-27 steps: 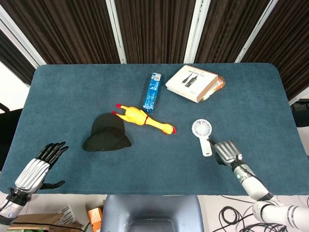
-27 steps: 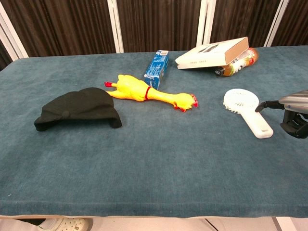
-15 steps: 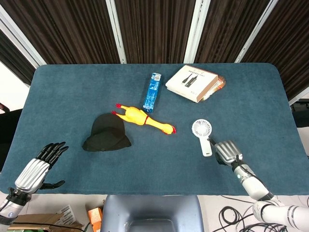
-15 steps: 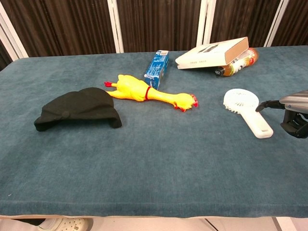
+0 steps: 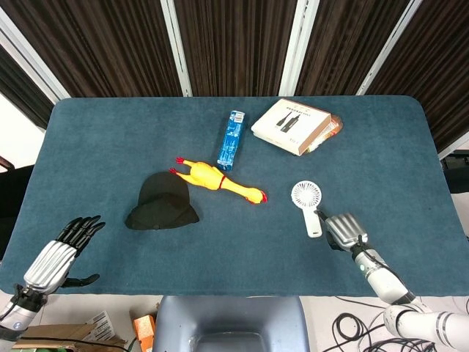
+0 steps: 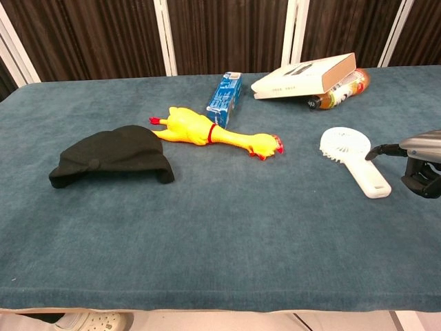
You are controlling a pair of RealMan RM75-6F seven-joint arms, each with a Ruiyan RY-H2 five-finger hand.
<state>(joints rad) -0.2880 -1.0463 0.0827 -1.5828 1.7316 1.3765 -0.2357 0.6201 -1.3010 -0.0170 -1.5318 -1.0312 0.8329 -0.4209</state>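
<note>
Here the right hand (image 5: 344,229) is sitting just beside the handle end of the white handheld fan (image 5: 307,204), its fingers curled loosely and holding nothing. The fan is lying flat on the blue tablecloth (image 5: 110,147), its long axis running from the hand up toward the round head. The left hand (image 5: 62,253), fingers spread, is resting well apart from the fan.

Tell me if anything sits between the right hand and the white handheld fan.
Nothing visible does. The right hand sits just beside the handle end of the white handheld fan, with a fingertip reaching the handle. The rubber chicken and black cap lie off to the fan's other side.
</note>
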